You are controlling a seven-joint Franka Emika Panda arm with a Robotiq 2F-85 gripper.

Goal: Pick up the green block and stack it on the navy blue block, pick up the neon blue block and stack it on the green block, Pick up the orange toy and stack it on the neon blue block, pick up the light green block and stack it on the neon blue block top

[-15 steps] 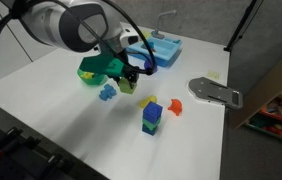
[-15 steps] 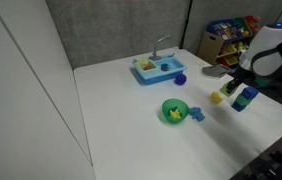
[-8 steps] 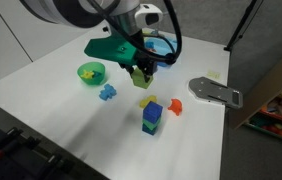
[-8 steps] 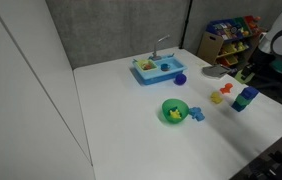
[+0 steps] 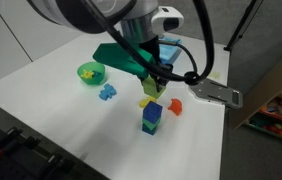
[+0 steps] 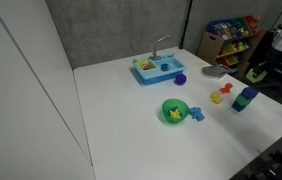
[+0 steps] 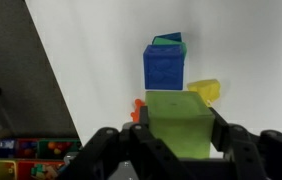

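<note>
**Figure. Stacking sequence, light green block in transport.** The hand (image 7: pixel 178 146) is gripping the light green block (image 7: pixel 179 122) between its two fingers (image 7: pixel 107 150), which are pressing on opposite sides of the cube; the jaws are standing at middling width, set by the cube itself. In an exterior view the hand (image 5: pixel 157 86) is carrying this block (image 5: pixel 153 89) in the air, just above the three-cube stack and clear of it.

The stack is standing on the white tabletop (image 5: pixel 51 100). The neon blue block (image 5: pixel 151 108) is sitting on top, the green block (image 5: pixel 152 118) is lying beneath it, and the navy blue block (image 5: pixel 151 128) is forming the base. In the wrist view the neon blue block (image 7: pixel 165 68) is appearing at 12 o'clock of the held cube, with a sliver of the green block (image 7: pixel 169 39) showing at its far edge.

The orange toy (image 5: pixel 175 106) is resting on the tabletop at 3 o'clock of the stack, just beside it and not on it. A yellow toy (image 5: pixel 145 101) is lying just beside the stack at 11 o'clock. A light-blue toy (image 5: pixel 107 93) and a green bowl (image 5: pixel 90 72) are lying close together at 9 to 10 o'clock. A toy sink (image 6: pixel 155 68) and a purple ball (image 6: pixel 180 78) are sitting near the far edge of the tabletop.
</note>
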